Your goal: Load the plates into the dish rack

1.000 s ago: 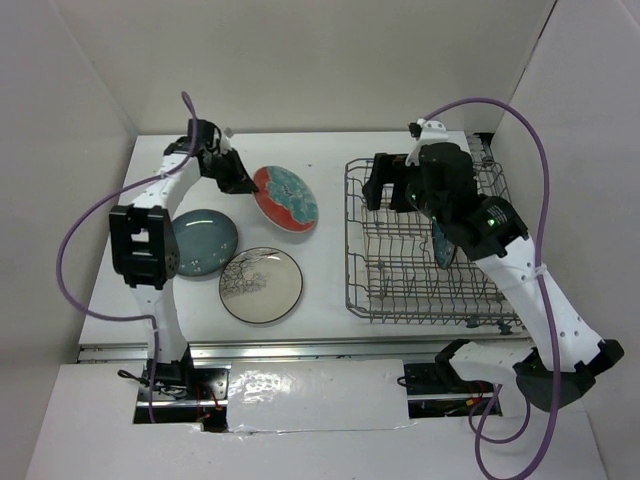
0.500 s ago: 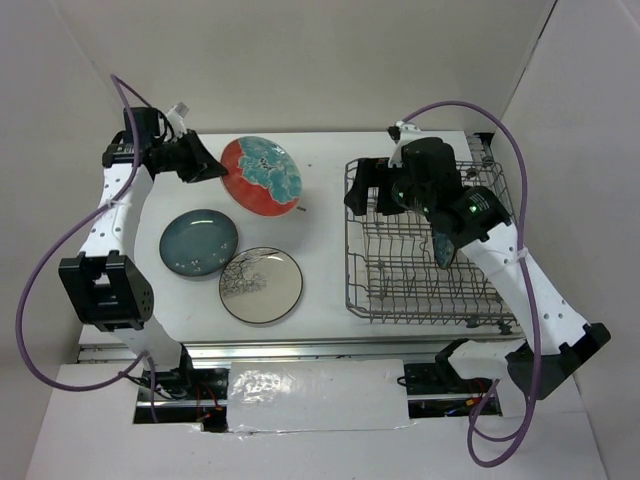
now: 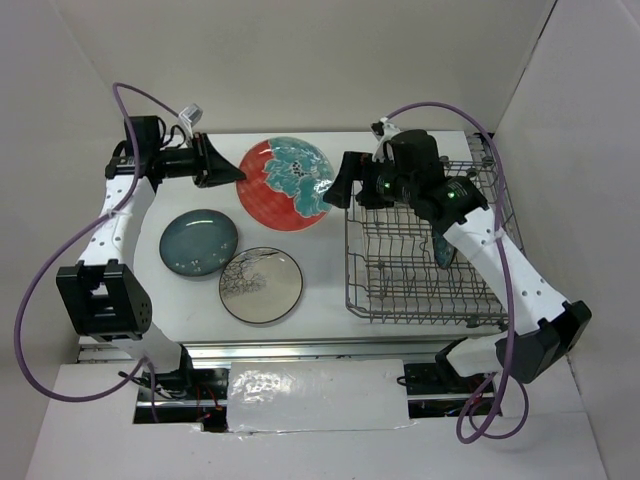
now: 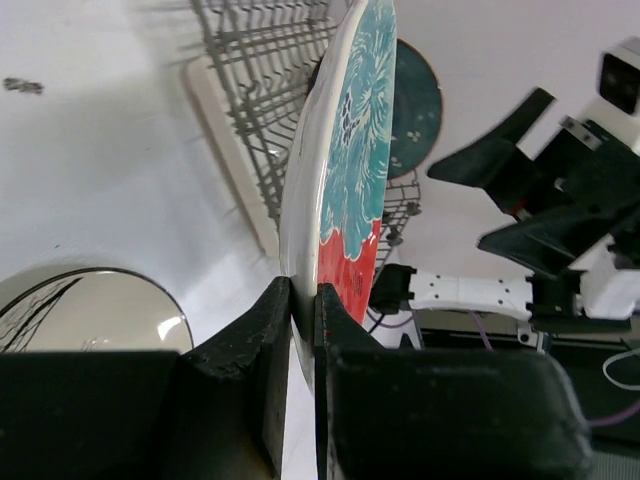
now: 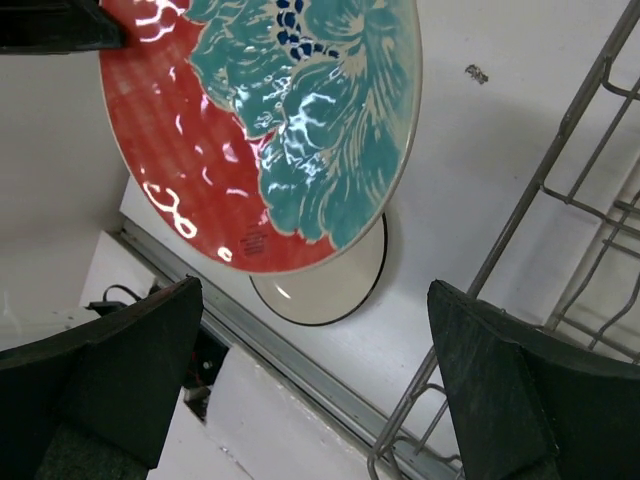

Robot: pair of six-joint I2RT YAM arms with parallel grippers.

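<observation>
Rim of the red plate (image 3: 285,185) sits clamped in my left gripper (image 4: 303,300), upper centre of the top view, just left of the dish rack (image 3: 352,262); my right gripper (image 5: 315,380) gapes wide at its right edge, holding nothing; racked teal plate (image 3: 443,245) stands at right; second teal plate (image 3: 198,242) and grey-white plate (image 3: 260,285) lie lower left.
</observation>
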